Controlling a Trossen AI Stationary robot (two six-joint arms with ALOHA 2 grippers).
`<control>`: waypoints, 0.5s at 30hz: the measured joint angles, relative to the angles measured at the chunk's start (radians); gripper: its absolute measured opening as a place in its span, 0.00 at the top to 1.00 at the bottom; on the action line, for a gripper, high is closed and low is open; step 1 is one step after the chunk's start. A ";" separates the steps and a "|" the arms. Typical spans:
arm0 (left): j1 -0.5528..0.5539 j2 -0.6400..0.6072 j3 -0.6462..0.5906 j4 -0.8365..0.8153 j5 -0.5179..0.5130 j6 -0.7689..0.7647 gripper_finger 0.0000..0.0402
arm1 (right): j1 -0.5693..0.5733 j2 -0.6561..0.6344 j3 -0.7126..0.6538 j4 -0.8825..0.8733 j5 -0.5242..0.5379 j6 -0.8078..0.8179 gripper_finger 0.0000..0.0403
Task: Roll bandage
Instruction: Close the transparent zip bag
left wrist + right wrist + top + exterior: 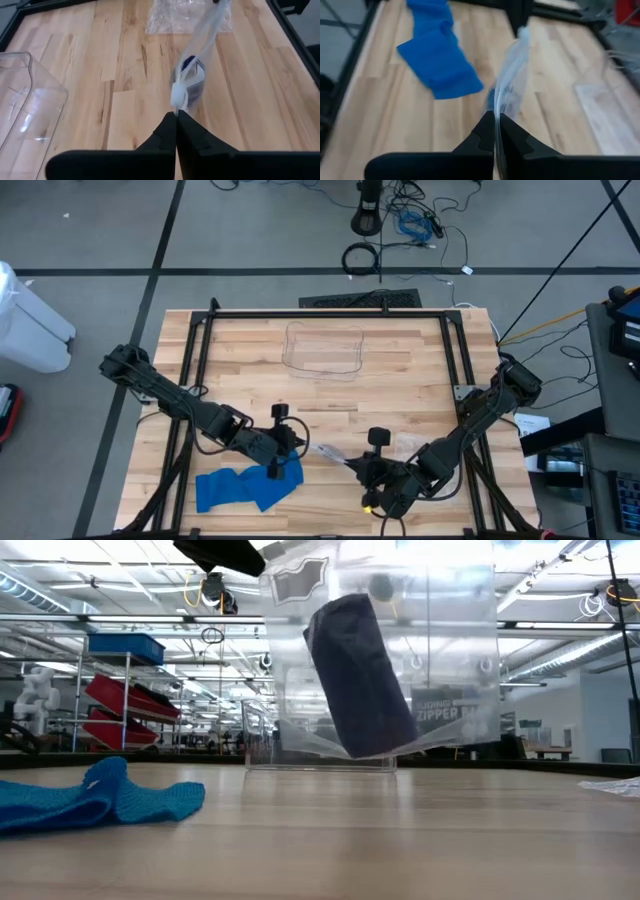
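A clear zipper bag [323, 452] hangs stretched between my two grippers, above the table's near middle. It fills the middle of the low view [440, 650]. My left gripper [176, 114] is shut on one end and my right gripper [495, 116] is shut on the other. The blue bandage [246, 485] lies crumpled and unrolled on the table near the front edge, left of the bag. It also shows in the low view [100, 795] and in the right wrist view [437, 55]. No gripper touches the bandage. My left gripper pinches the bag's edge at its white end [178, 95] between its two fingertips. The bag runs on from there toward my right gripper, lifted clear of the table. My right gripper pinches the bag's opposite edge [499, 100] between its two fingertips. The bag runs from it to my left gripper, clear of the table.
A clear plastic container [322, 350] stands at the table's far middle, and shows in the left wrist view [25, 100]. Another piece of clear plastic [405, 442] lies on the table by my right arm. A black frame [330, 313] runs round the table.
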 joint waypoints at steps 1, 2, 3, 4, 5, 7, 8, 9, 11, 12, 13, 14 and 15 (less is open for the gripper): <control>0.000 0.000 0.000 0.002 0.000 0.000 0.99 | -0.003 0.000 0.000 0.001 -0.014 0.008 1.00; 0.000 0.000 0.000 0.002 0.000 0.001 0.99 | -0.004 0.000 0.000 0.001 -0.019 0.024 1.00; 0.000 0.000 0.000 0.001 0.000 0.001 1.00 | -0.005 0.000 0.000 0.000 -0.019 0.035 0.99; 0.000 0.000 0.000 0.000 0.001 0.000 1.00 | -0.005 0.000 0.000 0.000 -0.017 0.040 0.98; 0.000 0.000 0.000 0.000 0.005 -0.003 1.00 | -0.005 0.000 0.000 0.000 -0.017 0.040 0.97; 0.000 0.001 0.000 0.000 0.028 -0.008 1.00 | -0.004 -0.001 0.000 0.000 -0.015 0.037 0.94; 0.000 0.005 0.000 0.002 0.039 -0.010 1.00 | -0.003 -0.005 0.000 -0.001 -0.014 0.034 0.93; 0.000 0.010 0.000 0.007 0.051 -0.010 1.00 | -0.003 -0.011 0.000 -0.001 -0.014 0.033 0.91; 0.000 0.025 0.000 0.028 0.068 -0.010 1.00 | -0.003 -0.028 0.000 0.000 -0.009 0.032 0.87; 0.000 0.033 0.000 0.040 0.078 -0.010 1.00 | -0.003 -0.036 0.000 0.003 -0.008 0.030 0.85; 0.002 0.042 0.000 0.052 0.086 -0.009 1.00 | -0.003 -0.040 0.000 0.008 -0.006 0.020 0.84; 0.006 0.051 0.000 0.061 0.097 -0.009 1.00 | -0.003 -0.043 0.000 0.019 -0.005 0.010 0.82; 0.011 0.058 0.000 0.063 0.106 -0.007 1.00 | -0.003 -0.043 0.000 0.034 -0.005 0.000 0.80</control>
